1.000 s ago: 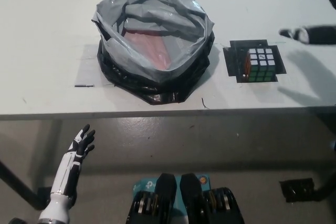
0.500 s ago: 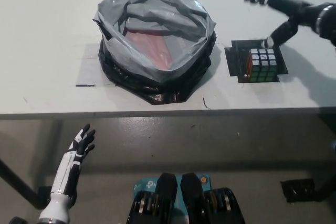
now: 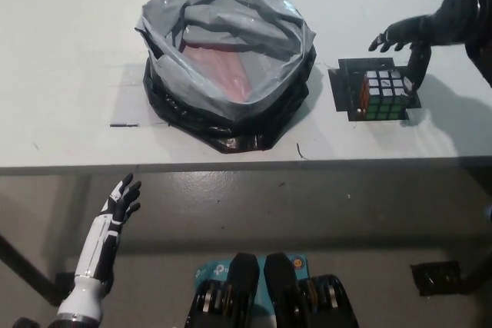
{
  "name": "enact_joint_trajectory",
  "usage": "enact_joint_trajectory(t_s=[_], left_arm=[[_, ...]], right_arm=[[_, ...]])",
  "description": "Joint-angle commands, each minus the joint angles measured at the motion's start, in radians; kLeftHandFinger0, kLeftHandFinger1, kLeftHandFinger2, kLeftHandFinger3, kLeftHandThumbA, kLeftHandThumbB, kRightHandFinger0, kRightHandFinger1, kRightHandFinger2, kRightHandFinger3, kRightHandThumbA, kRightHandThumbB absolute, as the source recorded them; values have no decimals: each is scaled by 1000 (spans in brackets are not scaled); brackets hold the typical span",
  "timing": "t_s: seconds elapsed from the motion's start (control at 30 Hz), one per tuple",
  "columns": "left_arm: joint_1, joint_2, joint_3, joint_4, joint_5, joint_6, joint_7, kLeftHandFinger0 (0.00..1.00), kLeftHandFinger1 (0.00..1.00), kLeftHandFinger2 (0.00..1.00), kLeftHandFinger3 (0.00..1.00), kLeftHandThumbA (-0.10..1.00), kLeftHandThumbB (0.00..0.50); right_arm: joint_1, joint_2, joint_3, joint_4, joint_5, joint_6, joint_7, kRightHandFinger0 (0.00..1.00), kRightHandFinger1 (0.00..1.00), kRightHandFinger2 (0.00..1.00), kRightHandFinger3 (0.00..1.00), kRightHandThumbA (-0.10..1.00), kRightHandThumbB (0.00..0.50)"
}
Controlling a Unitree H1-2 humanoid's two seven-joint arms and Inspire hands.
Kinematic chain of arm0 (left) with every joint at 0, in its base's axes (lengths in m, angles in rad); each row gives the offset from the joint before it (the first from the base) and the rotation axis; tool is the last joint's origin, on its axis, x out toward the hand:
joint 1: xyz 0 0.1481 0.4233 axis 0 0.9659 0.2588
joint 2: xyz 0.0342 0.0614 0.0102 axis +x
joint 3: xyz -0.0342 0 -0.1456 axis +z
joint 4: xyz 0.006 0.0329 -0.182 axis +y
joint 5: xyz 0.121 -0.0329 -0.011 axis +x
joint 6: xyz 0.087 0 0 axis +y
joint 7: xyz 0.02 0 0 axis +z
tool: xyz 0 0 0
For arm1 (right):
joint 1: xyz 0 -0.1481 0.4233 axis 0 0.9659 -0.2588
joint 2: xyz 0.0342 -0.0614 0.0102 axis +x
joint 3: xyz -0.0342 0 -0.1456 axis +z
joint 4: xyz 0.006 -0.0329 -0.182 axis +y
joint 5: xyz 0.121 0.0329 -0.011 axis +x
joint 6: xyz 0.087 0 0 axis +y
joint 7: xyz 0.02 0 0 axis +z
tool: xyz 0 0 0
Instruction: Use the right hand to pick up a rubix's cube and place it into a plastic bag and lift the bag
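A white left hand with black fingers and black-lined segments is seen on a white forearm. An all-black right hand is seen.

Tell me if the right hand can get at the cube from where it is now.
Probably yes. The right hand hangs open at the cube's far right corner, fingers beside it, nothing lying between. The bag sits well to the left, and the left hand is held just off the table's near edge.
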Motion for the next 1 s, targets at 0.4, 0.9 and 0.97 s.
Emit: enact_joint_trajectory(t_s=[0.4, 0.9, 0.97], left_arm=[[-29, 13, 13, -29, -29, -57, -23, 1000, 1000, 1000, 1000, 1000, 209], [-28, 8, 12, -34, -21, -57, -19, 1000, 1000, 1000, 1000, 1000, 192], [-31, 9, 13, -30, -19, -57, -17, 1000, 1000, 1000, 1000, 1000, 195]], right_arm=[[-71, 33, -17, 74, -92, -48, -22, 1000, 1000, 1000, 1000, 908, 500], [-61, 71, -30, 213, -112, -105, -71, 1000, 1000, 1000, 1000, 884, 500], [-61, 73, -35, 218, -110, -104, -72, 1000, 1000, 1000, 1000, 884, 500]])
